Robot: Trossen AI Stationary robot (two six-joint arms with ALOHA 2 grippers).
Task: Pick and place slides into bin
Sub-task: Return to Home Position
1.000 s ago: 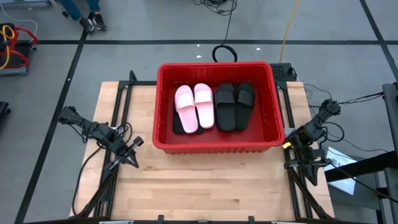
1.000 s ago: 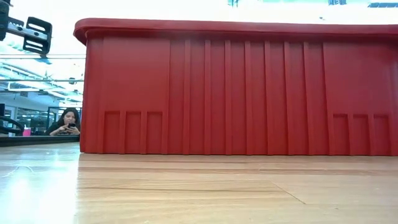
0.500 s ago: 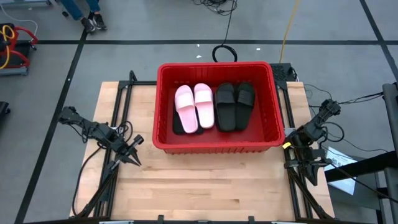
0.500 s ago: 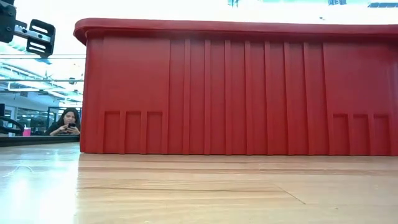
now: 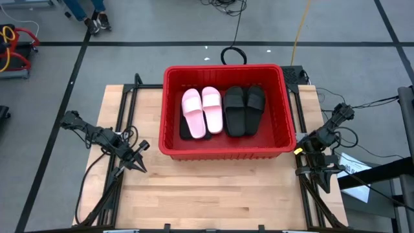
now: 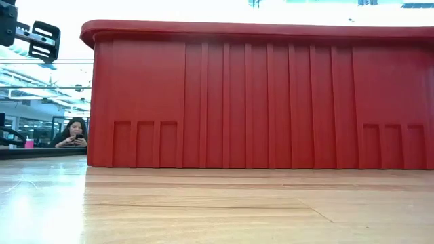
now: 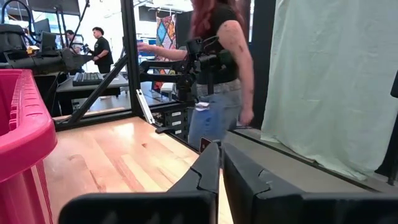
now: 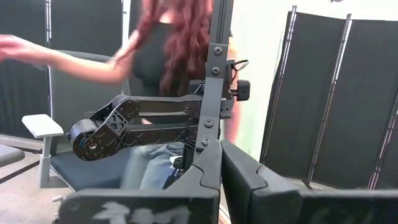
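The red bin (image 5: pixel 224 153) stands at the table's far middle; its near wall fills the low view (image 6: pixel 258 95). Inside lie two light pink slides (image 5: pixel 202 110) side by side and two black slides (image 5: pixel 243 109) to their right. Another black slide (image 5: pixel 185 134) shows partly beneath the left pink one. My left gripper (image 5: pixel 140 166) is shut and empty at the table's left, near the bin's near left corner; its fingers meet in the left wrist view (image 7: pixel 220 163). My right gripper (image 5: pixel 321 176) is shut and empty at the table's right edge (image 8: pixel 221 160).
Bare wooden table top (image 5: pixel 213 194) lies in front of the bin. A person (image 7: pixel 217 68) stands beyond the table's near side, also in the right wrist view (image 8: pixel 168 68). Another person (image 6: pixel 73 132) sits far off behind the table.
My left gripper has moved slightly in the first half second, shifting a little toward the bin in the low view, then kept still. The slides and the bin have not moved.
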